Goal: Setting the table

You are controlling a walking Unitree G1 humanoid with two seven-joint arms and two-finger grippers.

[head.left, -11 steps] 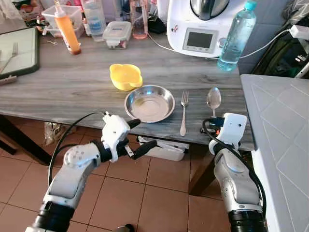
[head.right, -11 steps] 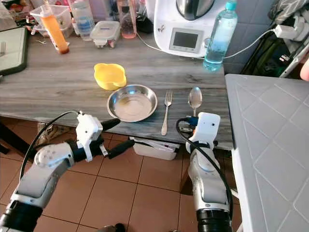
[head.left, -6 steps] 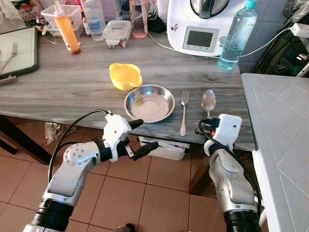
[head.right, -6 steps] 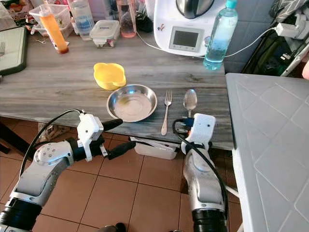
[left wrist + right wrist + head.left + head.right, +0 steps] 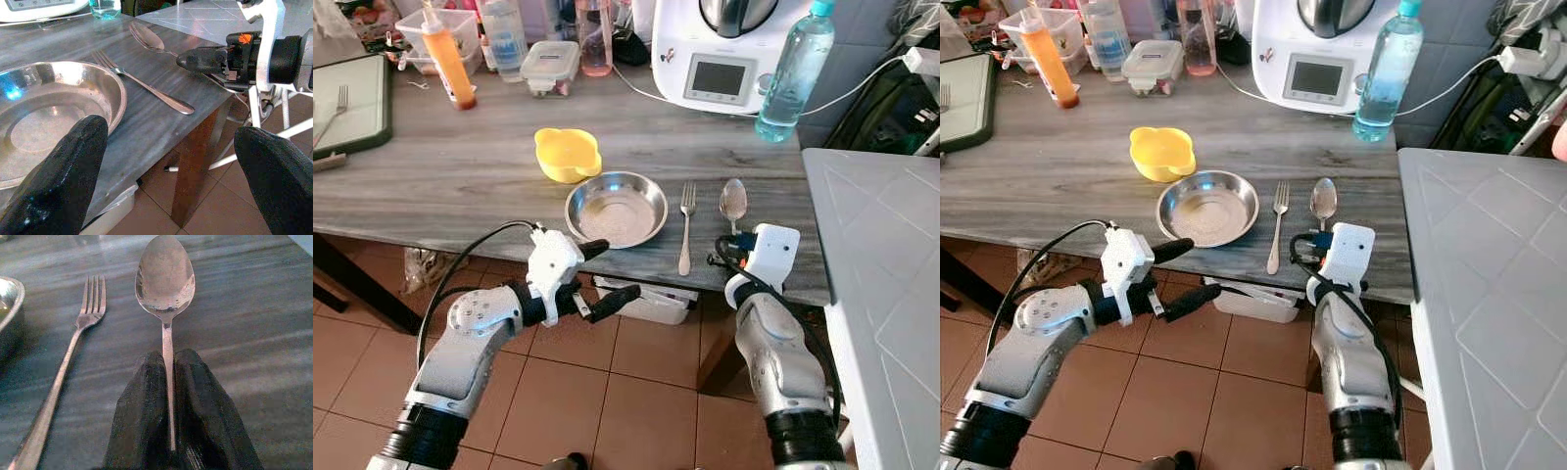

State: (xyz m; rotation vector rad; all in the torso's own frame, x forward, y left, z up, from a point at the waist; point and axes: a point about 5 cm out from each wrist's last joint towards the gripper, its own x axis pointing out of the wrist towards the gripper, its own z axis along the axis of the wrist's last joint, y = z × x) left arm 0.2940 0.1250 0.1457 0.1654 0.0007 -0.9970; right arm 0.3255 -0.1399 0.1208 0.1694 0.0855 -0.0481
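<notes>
Right hand [image 5: 168, 396]: both black fingers pressed together on the handle of the spoon [image 5: 733, 201], clamped. Spoon lies flat on the grey wood counter [image 5: 460, 166], bowl pointing toward the back edge, handle end at the front edge near the right front corner. Hand sits just off that front edge.

Left hand [image 5: 600, 270]: fingers spread wide, holding nothing. It hangs slightly above counter level, just in front of the front edge, near the steel bowl [image 5: 617, 208]; the upper finger tip is close to the bowl's rim, contact not clear.

Fork [image 5: 686, 227] lies between steel bowl and spoon, roughly parallel to the spoon, tines toward the back. Yellow bowl [image 5: 569, 154] just behind the steel bowl, toward the left.

Right wrist view gives the grip itself: handle pinched in the seam between the two pads, fork alongside. Left wrist view shows the right hand side-on at the counter's front edge, with an orange mark on its casing. Head views add the back edge: white kitchen machine [image 5: 729, 49] with a small screen, blue-capped water bottle [image 5: 793, 73], orange sauce bottle [image 5: 449, 59], lidded container [image 5: 552, 69].

No lettering legible anywhere.
</notes>
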